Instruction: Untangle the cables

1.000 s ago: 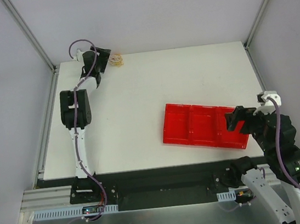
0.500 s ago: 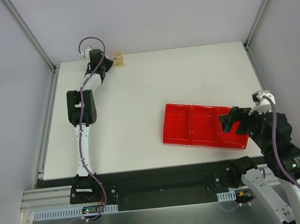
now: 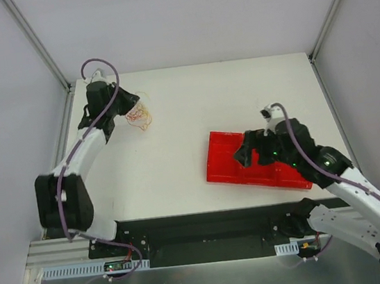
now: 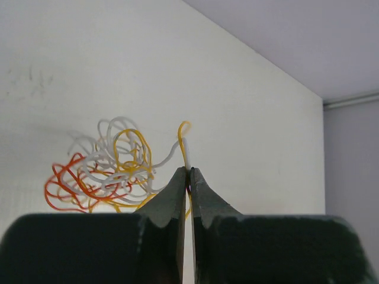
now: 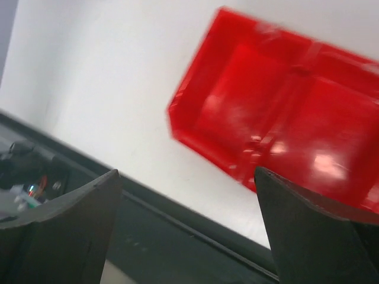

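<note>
One tangle of cables, one red tray.

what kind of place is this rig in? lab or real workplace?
Most likely a lab test cell, not a workplace: a white table boxed in by plain grey walls on aluminium posts, with only a red tray and a small tangle of cables as props.

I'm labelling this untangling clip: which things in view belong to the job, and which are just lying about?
Job: tangle of thin curly orange, yellow and white cables; left tool, shut on one strand.
Lying about or idle: red plastic three-compartment tray; right tool, open, over it.
</note>
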You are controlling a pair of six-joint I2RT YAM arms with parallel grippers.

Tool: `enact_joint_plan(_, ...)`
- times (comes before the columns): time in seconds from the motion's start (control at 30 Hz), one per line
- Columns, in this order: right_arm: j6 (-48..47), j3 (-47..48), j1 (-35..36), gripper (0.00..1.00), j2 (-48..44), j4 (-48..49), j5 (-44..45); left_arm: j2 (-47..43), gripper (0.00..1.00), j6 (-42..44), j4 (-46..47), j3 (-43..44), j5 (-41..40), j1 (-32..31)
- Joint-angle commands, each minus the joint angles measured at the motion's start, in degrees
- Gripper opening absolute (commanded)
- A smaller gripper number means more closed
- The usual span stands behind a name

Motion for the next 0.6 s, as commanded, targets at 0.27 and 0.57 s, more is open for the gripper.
enact_joint_plan(0.27,2.9,11.1,22.3,0.97,24.9,14.2,0.1,-31.9,0.0,2.2,-6.7,-28.1,20.6,-6.1)
enact_joint_plan(0.57,2.8,12.0,25.4,0.82,37.3,25.3,-2.7,-33.4,0.32,14.2,-23.3,-22.6,25.7,-5.8)
